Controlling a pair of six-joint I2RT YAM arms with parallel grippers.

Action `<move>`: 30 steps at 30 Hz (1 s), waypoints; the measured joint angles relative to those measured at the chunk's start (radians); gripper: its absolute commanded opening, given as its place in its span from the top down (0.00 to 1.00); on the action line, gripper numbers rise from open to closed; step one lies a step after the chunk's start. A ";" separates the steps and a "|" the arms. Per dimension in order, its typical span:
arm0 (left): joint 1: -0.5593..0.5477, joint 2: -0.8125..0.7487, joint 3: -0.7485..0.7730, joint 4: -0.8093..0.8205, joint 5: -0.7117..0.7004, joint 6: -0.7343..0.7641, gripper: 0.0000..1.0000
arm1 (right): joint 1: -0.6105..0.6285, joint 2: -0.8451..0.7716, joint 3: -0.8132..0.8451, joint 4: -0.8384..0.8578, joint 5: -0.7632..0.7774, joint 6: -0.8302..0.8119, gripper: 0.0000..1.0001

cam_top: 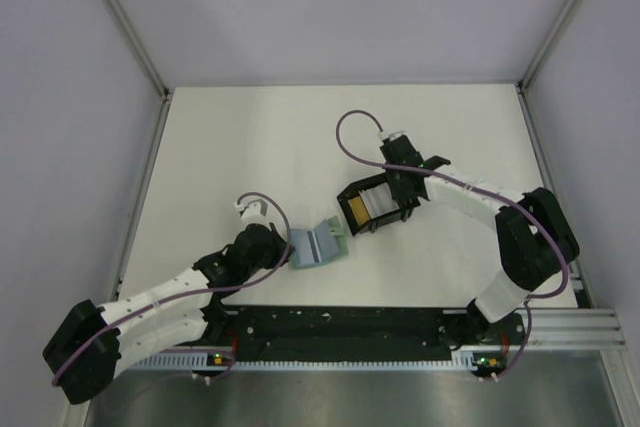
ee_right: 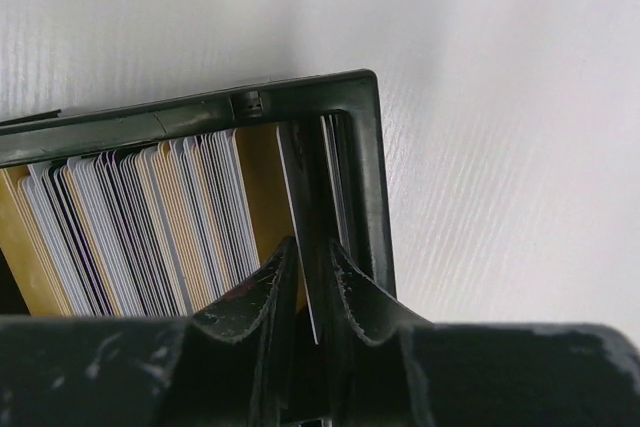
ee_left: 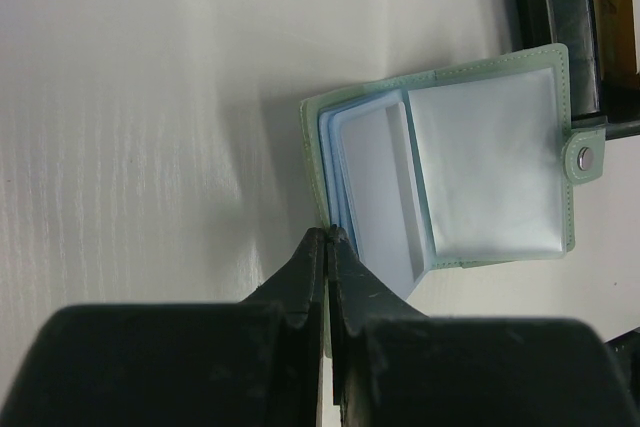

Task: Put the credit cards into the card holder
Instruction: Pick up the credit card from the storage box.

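Note:
The sage-green card holder point(cam_top: 318, 244) lies open on the table, its pale blue-grey sleeves up; it also shows in the left wrist view point(ee_left: 450, 177). My left gripper point(cam_top: 285, 250) is shut on the holder's left edge point(ee_left: 328, 237). My right gripper point(cam_top: 388, 195) reaches into the black box point(cam_top: 345, 209). In the right wrist view it point(ee_right: 312, 245) is slightly open around one pale credit card point(ee_right: 292, 187) that stands apart from the stack of white and yellow-orange credit cards point(ee_right: 150, 227).
The black box's rim point(ee_right: 365, 167) stands just right of the card between the open fingers. The box's corner point(ee_left: 570, 7) sits just beyond the holder's snap tab point(ee_left: 585, 157). White walls and metal rails frame the table.

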 measured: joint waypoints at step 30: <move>0.005 -0.001 0.000 0.005 0.011 0.003 1.00 | -0.137 -0.217 -0.066 0.105 -0.396 0.141 1.00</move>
